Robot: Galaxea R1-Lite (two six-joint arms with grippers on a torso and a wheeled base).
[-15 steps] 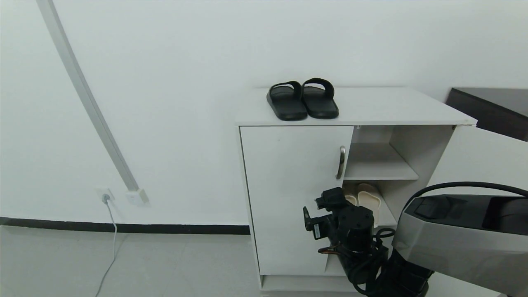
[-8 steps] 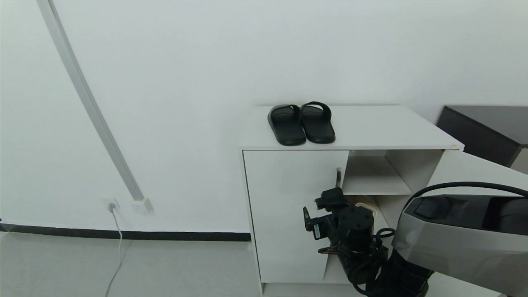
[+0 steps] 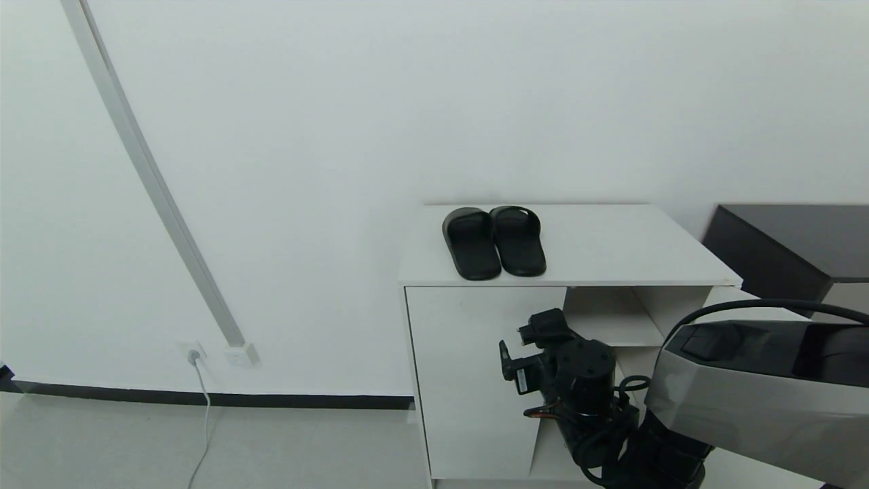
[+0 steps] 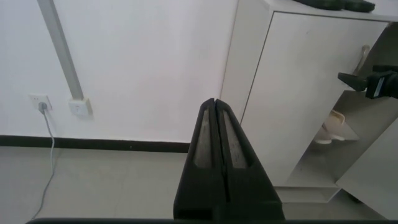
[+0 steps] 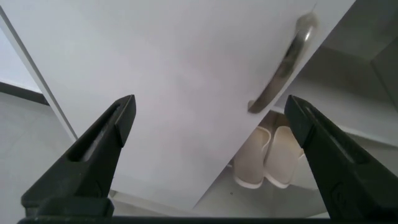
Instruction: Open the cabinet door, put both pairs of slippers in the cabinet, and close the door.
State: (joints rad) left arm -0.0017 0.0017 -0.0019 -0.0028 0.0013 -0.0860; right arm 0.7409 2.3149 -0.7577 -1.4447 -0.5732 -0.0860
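A pair of black slippers (image 3: 494, 241) lies side by side on top of the white cabinet (image 3: 611, 244). The cabinet's left door (image 3: 468, 380) is closed, and its right door (image 3: 747, 305) stands swung out. A cream pair of slippers (image 5: 267, 155) rests on a low shelf inside the open half. My right gripper (image 5: 214, 155) is open, close in front of the closed door and below its metal handle (image 5: 286, 65), holding nothing. My left gripper (image 4: 216, 118) is shut and empty, low and well to the left of the cabinet (image 4: 298, 81).
A dark piece of furniture (image 3: 781, 244) stands right of the cabinet. A wall socket with a hanging cable (image 3: 197, 356) and a slanted conduit (image 3: 149, 176) are on the wall at left. Bare floor (image 3: 204, 441) lies left of the cabinet.
The head camera has moved, so the cabinet now sits lower in the picture. The cream slippers and the door handle have gone behind my right arm there.
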